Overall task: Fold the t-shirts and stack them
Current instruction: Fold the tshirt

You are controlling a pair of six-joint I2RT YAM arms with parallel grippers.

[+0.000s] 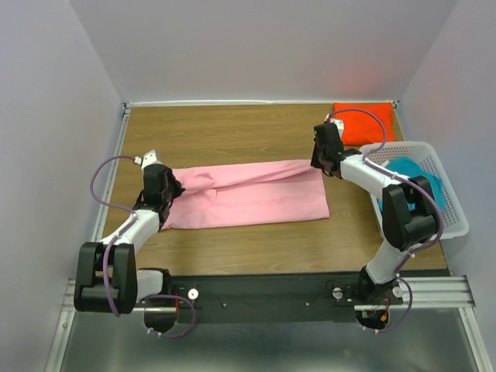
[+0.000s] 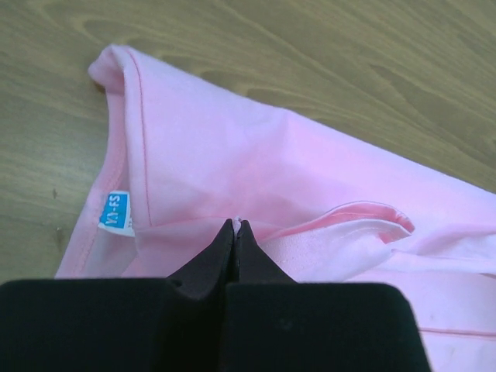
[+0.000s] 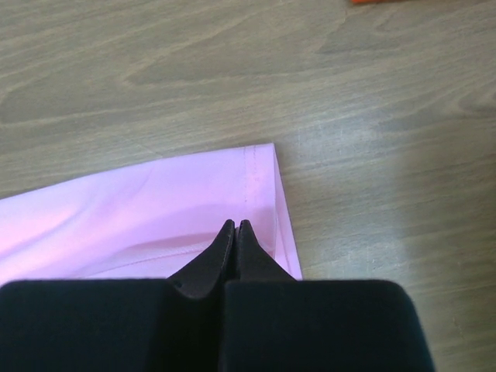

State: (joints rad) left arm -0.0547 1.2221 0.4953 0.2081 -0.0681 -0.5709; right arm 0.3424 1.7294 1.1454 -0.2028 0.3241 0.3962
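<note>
The pink shirt (image 1: pixel 256 198) lies flat in the middle of the frame. The left gripper (image 2: pixel 235 226) and right gripper (image 3: pixel 235 226) pinch its two ends, fingers closed. If a thin pinch slips, the fold could flop crooked.

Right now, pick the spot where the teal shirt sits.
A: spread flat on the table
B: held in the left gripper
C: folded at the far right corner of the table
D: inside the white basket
D: the teal shirt lies bunched inside the white basket; the folded one at the far corner is the orange shirt.
</note>
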